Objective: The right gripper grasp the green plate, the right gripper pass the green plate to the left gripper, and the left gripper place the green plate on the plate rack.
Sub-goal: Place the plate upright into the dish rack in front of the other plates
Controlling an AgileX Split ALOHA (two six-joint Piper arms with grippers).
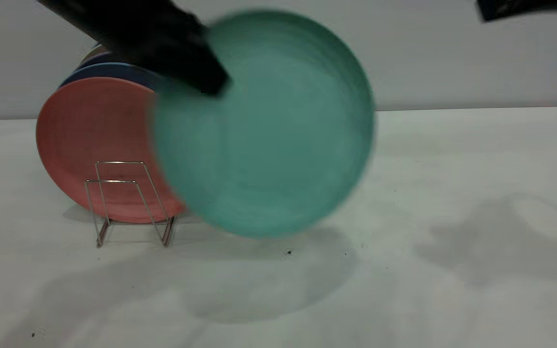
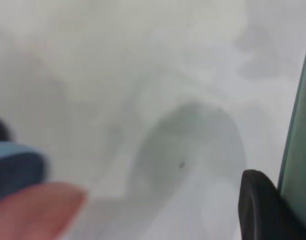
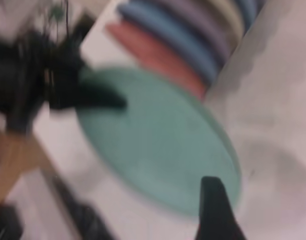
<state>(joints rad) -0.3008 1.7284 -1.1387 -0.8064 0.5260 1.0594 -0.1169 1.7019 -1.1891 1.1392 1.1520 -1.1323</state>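
Mint-green plate [image 1: 264,125] hangs upright above the white surface [image 1: 452,217], pinched at its rim by the left gripper [image 1: 206,77]; beside it the plate rack [image 1: 131,203] near the left edge holds a pink plate [image 1: 95,145]; right gripper's [image 1: 520,8] jaws unclear.

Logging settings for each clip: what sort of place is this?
Probably a lab test bench: a bare white table against a plain wall, a thin silver wire plate rack holding coloured plates, and a black left gripper holding a round mint-green plate.
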